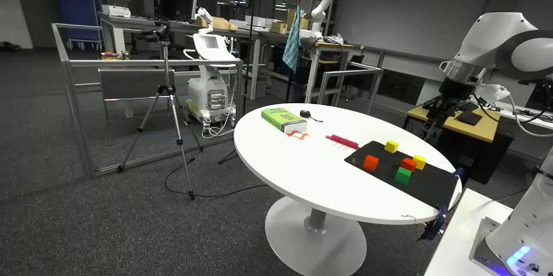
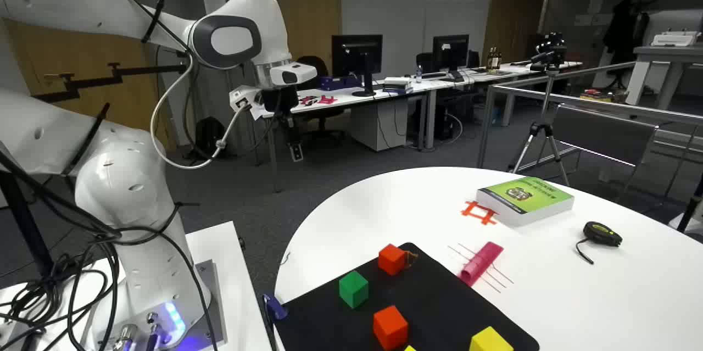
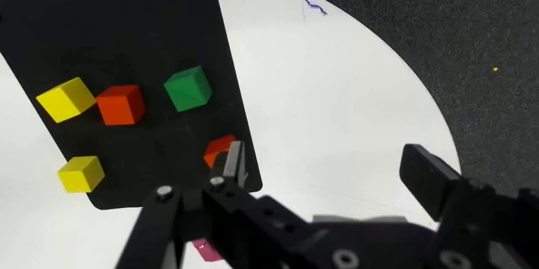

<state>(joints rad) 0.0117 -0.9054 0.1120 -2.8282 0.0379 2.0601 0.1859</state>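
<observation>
My gripper (image 3: 324, 155) is open, its fingers far apart with only bare white tabletop seen between them. In both exterior views the gripper (image 1: 427, 127) hangs higher than the table, touching nothing. On a black mat (image 3: 139, 50) rest a green cube (image 3: 188, 89), two yellow cubes and two red ones. One red cube (image 3: 121, 105) sits close beside a yellow cube (image 3: 66, 99); a second yellow cube (image 3: 81, 174) lies by the mat's edge. The remaining red cube (image 3: 219, 147) is partly hidden behind the left finger in the wrist view.
The round white table (image 1: 276, 159) also carries a green book (image 2: 524, 200), a tape measure (image 2: 601, 234), a pink roll (image 2: 480, 263) and an orange lattice piece (image 2: 479, 212). Dark blue clamps (image 2: 274, 307) grip the table's edge at the mat. A tripod (image 1: 166, 90) stands beyond.
</observation>
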